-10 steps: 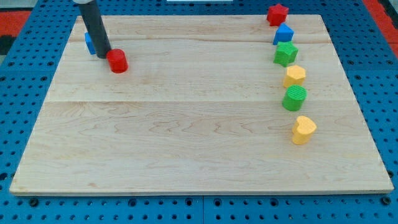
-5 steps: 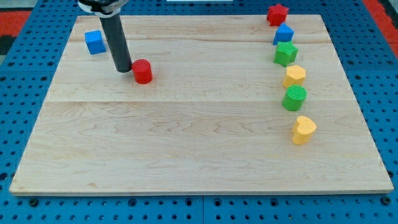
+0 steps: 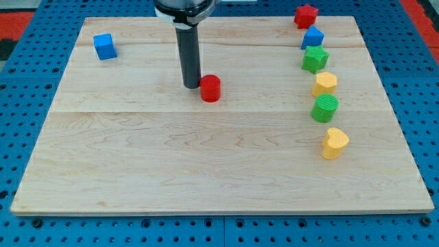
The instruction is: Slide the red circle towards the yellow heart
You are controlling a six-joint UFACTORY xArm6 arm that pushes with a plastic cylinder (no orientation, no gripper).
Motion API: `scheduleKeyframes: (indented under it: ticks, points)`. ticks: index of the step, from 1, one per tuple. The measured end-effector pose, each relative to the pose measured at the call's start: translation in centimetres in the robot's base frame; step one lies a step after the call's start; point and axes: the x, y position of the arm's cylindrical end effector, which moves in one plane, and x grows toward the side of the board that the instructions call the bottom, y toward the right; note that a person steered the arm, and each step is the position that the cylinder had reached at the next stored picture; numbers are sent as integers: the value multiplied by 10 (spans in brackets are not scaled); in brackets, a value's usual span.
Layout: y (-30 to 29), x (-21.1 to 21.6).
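Bright, even overhead light, sharp focus throughout, with only faint soft shadows beneath the blocks and no glare.

Red circle (image 3: 210,88) upright mid-board; yellow heart (image 3: 335,143) well apart, right.

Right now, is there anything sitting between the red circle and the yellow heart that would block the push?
Nothing visible. My tip sits against the red circle on its left in the view, and the bare board runs from there to the yellow heart. The green circle stands just above that line.
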Motion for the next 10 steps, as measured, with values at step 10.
scheduleKeyframes:
  ticks: [10]
  points:
    - [147,104]
